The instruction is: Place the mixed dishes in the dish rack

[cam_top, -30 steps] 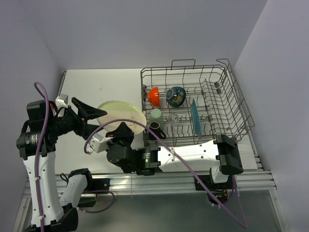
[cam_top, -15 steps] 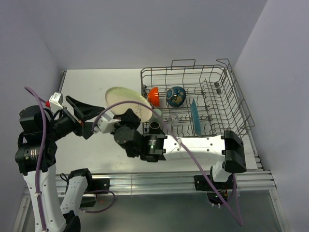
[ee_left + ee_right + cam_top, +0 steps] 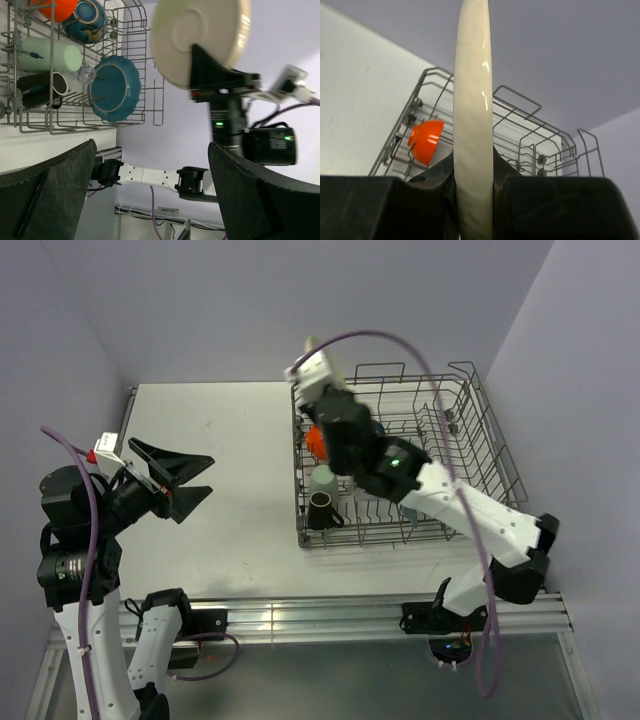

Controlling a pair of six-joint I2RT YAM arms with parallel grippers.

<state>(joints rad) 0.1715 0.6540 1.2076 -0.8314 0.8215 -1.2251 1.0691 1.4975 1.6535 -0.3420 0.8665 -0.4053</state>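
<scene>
above the left end of the large grey wire dish rack point(image 3: 497, 462), the right gripper point(image 3: 473, 172) clamps the round cream plate point(image 3: 472, 100) upright on edge, tines below. the left gripper point(image 3: 185, 480) gapes wide and empty, well apart.

The right end effector point(image 3: 473, 192) clamps the cream plate point(image 3: 472, 90) edge-on, dish rack point(image 3: 520, 144) and orange bowl point(image 3: 426, 141) behind.

The white table point(image 3: 220, 440) carries the grey wire dish rack point(image 3: 490, 450), which stands at about three o'clock from its centre.
</scene>
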